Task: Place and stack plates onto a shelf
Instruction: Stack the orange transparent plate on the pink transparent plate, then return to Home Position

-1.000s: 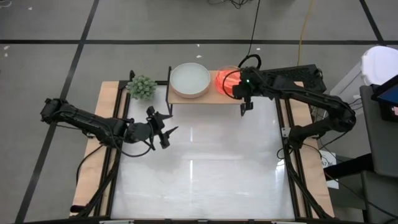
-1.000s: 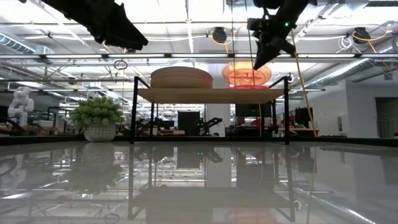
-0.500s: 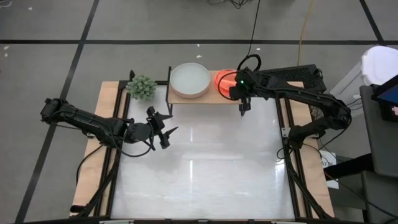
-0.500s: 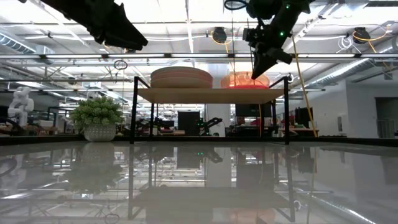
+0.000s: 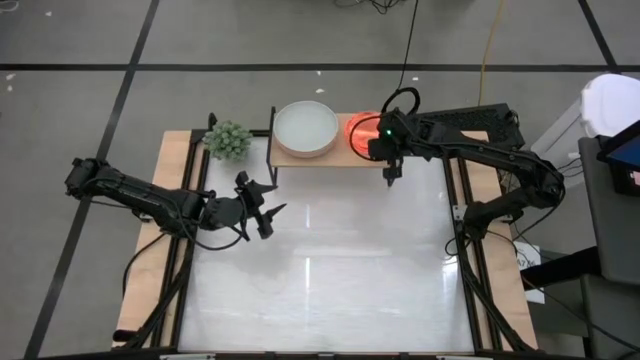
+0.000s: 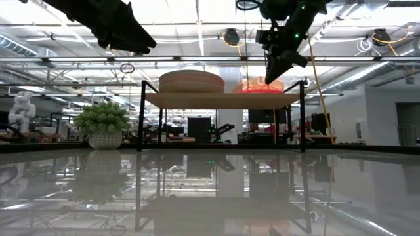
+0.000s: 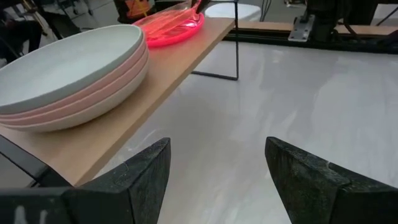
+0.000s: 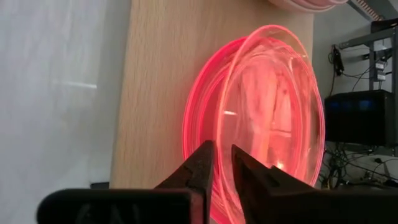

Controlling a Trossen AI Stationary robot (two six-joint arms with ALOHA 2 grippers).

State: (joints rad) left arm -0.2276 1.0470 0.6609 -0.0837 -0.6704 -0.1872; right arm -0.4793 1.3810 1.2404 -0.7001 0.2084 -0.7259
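Your right gripper (image 5: 390, 178) hangs at the front edge of the shelf (image 5: 330, 155), by the table's far edge, fingers (image 8: 199, 167) drawn nearly together and clamped on the rim of the top translucent plate (image 8: 283, 106). That plate sits tilted on the glowing orange-pink stack (image 5: 362, 132) at the shelf's right end, its gripped side lifted. Beside it, on the shelf's left half, you have the stack of larger matte plates (image 5: 306, 128), a pale one over pink ones. Off the shelf's left end, at the table's far left corner, stands a small potted plant (image 5: 228, 140). Your left gripper (image 5: 266, 208) waits above the table's left side, fingers (image 7: 146, 174) spread apart, holding nothing.
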